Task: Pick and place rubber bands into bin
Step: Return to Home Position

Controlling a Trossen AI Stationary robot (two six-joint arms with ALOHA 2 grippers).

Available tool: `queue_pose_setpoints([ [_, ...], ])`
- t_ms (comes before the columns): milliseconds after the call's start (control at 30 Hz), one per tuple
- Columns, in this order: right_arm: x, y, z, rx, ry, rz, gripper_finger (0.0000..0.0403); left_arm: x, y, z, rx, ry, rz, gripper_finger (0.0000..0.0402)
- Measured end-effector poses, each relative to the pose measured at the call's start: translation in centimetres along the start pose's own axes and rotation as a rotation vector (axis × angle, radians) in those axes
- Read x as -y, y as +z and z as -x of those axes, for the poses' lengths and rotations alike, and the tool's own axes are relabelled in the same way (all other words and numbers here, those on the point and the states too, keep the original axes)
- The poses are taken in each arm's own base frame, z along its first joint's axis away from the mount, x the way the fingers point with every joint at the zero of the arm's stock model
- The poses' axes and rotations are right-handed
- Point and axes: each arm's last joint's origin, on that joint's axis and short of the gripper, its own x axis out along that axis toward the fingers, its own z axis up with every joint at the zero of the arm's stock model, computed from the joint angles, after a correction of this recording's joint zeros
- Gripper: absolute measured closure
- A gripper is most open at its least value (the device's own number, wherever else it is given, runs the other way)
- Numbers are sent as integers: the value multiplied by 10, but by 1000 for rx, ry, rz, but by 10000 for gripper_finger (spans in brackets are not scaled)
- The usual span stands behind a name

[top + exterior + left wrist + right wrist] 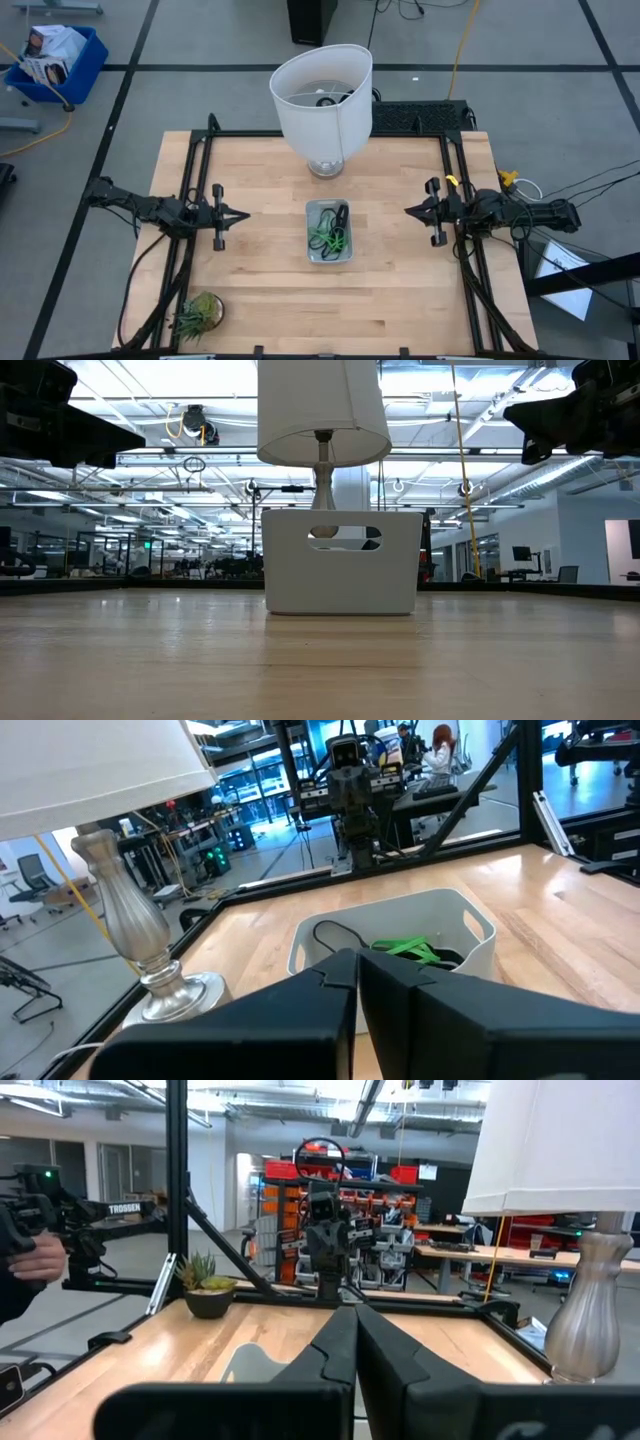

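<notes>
Apparently homing | rubber bands (pixel 328 236) in bin (pixel 312 256), bench (pixel 260 300) centre | left gripper (pixel 240 214), right gripper (pixel 410 210) closed, empty | next: just park.

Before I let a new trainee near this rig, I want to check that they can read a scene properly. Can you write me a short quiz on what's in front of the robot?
1. True or false: the bin holds both green and dark rubber bands.
2. What stands next to the bin? A) a lamp B) a kettle C) a toolbox
3. Fill in: the left end effector and right end effector, one on either side of the bin, are both ___ (open or shut).
Key: 1 true; 2 A; 3 shut.
</notes>
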Motion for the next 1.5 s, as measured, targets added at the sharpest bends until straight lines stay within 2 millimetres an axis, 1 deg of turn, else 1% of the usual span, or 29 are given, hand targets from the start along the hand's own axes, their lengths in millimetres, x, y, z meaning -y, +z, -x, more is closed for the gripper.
queue_pose_setpoints([
  [200,0,0,0,5,0,0,403,0,0,0,0,0,31,377],
  [1500,0,0,0,3,-1,1,403,0,0,0,0,0,23,376],
])
